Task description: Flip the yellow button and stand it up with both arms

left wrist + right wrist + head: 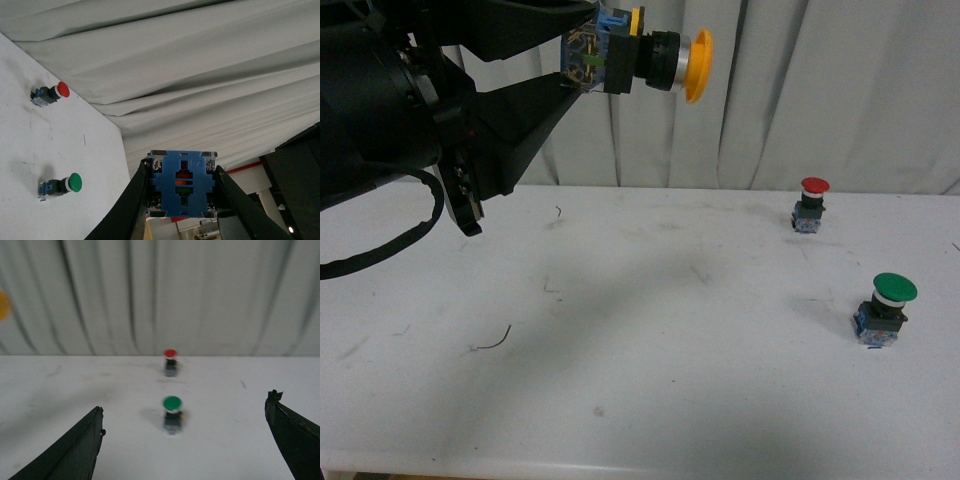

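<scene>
Pinching mushroom-capped yellow button [642,58]: tapered left end effector [581,54].

I see the yellow button [642,60] with orange-yellow cap, black collar, blue block; red button [811,205], green button [885,308] on a white table [650,380].

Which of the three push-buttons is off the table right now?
The yellow button, clamped sideways in the left gripper, above the table. The red button and green button both stand upright on the table, caps up.
</scene>
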`<action>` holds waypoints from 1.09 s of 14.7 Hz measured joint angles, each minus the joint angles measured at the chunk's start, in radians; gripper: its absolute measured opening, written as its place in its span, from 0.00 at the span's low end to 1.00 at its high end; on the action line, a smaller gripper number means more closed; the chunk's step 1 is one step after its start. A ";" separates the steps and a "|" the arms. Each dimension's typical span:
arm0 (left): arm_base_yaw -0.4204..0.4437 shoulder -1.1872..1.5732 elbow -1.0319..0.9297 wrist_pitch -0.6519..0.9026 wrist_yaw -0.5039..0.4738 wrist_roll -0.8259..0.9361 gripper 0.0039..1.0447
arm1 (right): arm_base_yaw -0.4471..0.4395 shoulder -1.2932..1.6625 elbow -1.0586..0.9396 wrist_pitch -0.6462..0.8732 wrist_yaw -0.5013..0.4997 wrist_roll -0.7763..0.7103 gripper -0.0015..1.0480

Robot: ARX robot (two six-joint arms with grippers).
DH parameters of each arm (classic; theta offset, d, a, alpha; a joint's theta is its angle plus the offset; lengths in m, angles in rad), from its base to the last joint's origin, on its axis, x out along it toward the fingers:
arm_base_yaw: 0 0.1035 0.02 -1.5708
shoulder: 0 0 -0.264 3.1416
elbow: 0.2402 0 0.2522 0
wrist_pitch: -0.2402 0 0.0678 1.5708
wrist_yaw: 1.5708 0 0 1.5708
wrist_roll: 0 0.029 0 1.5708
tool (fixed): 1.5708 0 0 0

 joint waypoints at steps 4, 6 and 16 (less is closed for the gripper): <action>-0.008 0.000 0.000 -0.001 -0.009 0.004 0.29 | -0.114 0.612 0.062 0.627 -0.385 0.056 0.94; -0.018 0.000 0.000 0.000 -0.015 0.009 0.29 | -0.062 1.019 0.267 0.968 -0.324 0.057 0.94; -0.012 -0.001 0.004 0.000 -0.022 0.026 0.29 | 0.167 1.521 0.663 1.135 -0.454 0.348 0.94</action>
